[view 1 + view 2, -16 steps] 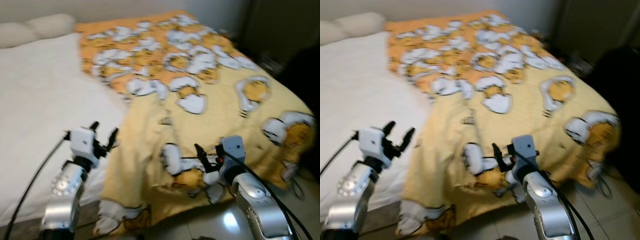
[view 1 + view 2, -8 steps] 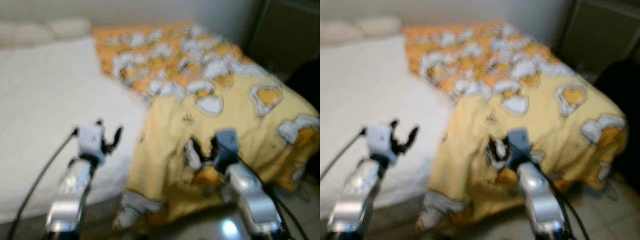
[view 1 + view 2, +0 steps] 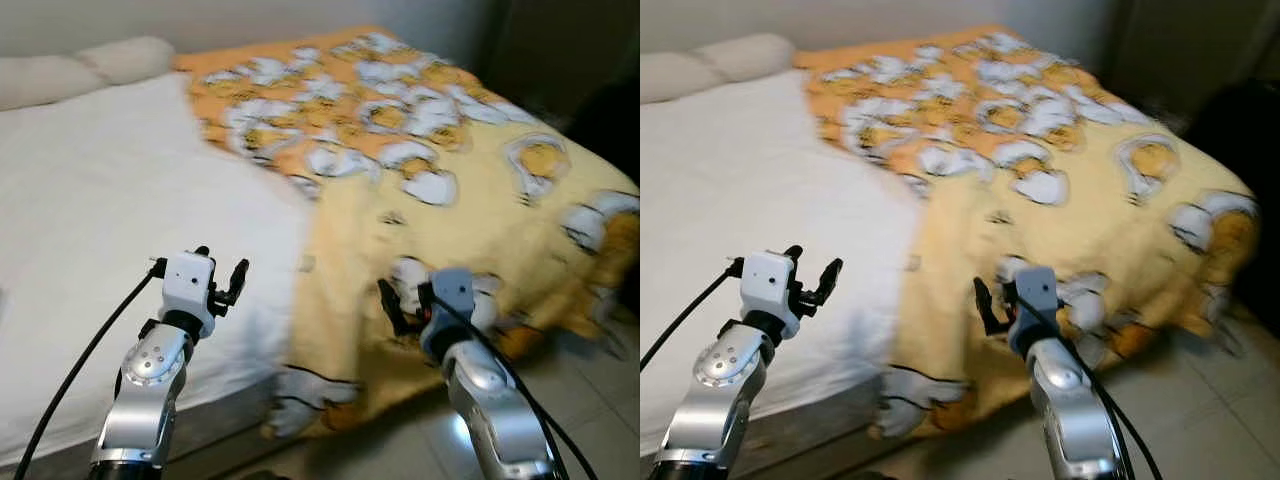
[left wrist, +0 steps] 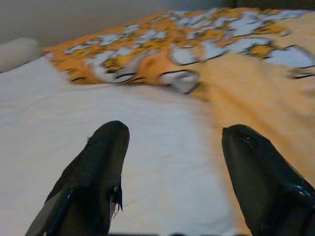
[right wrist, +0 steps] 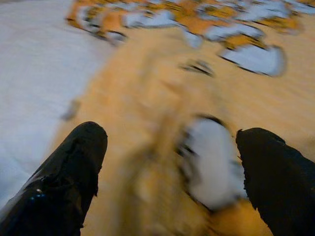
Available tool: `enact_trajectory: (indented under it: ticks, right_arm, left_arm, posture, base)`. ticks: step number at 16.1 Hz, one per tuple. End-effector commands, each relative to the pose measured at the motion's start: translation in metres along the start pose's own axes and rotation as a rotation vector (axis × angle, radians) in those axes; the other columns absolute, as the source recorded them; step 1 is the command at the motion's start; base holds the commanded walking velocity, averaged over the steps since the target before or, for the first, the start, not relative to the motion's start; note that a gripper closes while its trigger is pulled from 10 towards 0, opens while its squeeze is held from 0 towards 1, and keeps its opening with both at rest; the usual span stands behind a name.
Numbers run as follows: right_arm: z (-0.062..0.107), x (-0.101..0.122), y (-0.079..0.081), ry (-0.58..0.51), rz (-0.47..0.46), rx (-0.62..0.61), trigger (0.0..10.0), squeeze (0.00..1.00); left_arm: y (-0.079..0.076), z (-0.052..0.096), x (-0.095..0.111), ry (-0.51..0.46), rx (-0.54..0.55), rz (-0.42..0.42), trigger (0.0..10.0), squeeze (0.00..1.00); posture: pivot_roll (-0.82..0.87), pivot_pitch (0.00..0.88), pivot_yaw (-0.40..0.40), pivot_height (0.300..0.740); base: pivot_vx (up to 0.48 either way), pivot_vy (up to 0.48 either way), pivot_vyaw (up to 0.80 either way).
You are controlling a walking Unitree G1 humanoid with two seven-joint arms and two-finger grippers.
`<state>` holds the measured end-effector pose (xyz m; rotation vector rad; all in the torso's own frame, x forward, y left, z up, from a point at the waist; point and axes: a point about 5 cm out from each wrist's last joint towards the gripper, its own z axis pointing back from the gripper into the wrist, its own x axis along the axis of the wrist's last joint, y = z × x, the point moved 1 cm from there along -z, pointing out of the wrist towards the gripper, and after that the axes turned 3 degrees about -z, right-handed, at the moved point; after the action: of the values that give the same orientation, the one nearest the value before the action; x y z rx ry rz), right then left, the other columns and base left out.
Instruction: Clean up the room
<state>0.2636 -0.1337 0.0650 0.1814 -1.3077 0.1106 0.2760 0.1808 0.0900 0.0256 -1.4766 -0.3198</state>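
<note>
— Left gripper (image 3: 222, 275): where is it, and how do its fingers stand?
— Raised over the near edge of the bed (image 3: 90, 220), above the bare white sheet (image 4: 147, 137). Its two black fingers are spread apart with nothing between them.
— And the right gripper (image 3: 405, 300)?
— Raised at the near edge too, fingers parted as well, just over the yellow cartoon-print blanket (image 3: 470, 190), gripping nothing.
— Where does the blanket lie?
— Across the right half of the bed, its front draping over the near edge toward the tiled floor (image 3: 590, 400). Two pillows (image 3: 80, 70) rest at the far left corner.
</note>
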Motion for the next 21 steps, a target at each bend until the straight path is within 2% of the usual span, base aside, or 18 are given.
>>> enact_trajectory:
  ticks: [1, 8, 11, 13, 21]
  right_arm:
    - [0.002, 0.006, -0.009, -0.022, 0.015, -0.029, 10.0, 0.0]
    - [-0.004, 0.017, -0.017, -0.051, 0.057, -0.015, 10.0, 0.0]
    - [-0.003, 0.018, -0.018, -0.052, 0.072, 0.016, 10.0, 0.0]
    - [-0.003, 0.019, -0.012, -0.062, 0.055, 0.046, 10.0, 0.0]
    - [-0.008, 0.019, -0.008, -0.054, 0.059, 0.056, 10.0, 0.0]
  left_arm:
    - [-0.006, -0.002, 0.001, 0.003, -0.014, -0.009, 10.0, 0.0]
    - [0.002, -0.002, -0.003, 0.022, 0.057, 0.046, 10.0, 0.0]
    - [0.005, -0.003, -0.003, 0.024, 0.076, 0.043, 10.0, 0.0]
    - [0.009, 0.002, -0.005, 0.032, 0.092, 0.055, 10.0, 0.0]
    - [0.012, 0.0, -0.001, 0.024, 0.107, 0.073, 10.0, 0.0]
  posture:
    - [-0.08, 0.0, 0.056, 0.74]
    - [-0.06, 0.0, 0.022, 0.74]
    - [-0.05, 0.0, 0.005, 0.74]
    - [-0.06, 0.0, 0.009, 0.74]
    - [-0.03, 0.0, -0.01, 0.74]
  base:
    - [0.0, -0.48, -0.79]
    - [0.0, 0.0, 0.0]
    - [0.318, 0.0, 0.0]
    - [0.339, 0.0, 0.0]
    - [0.343, 0.0, 0.0]
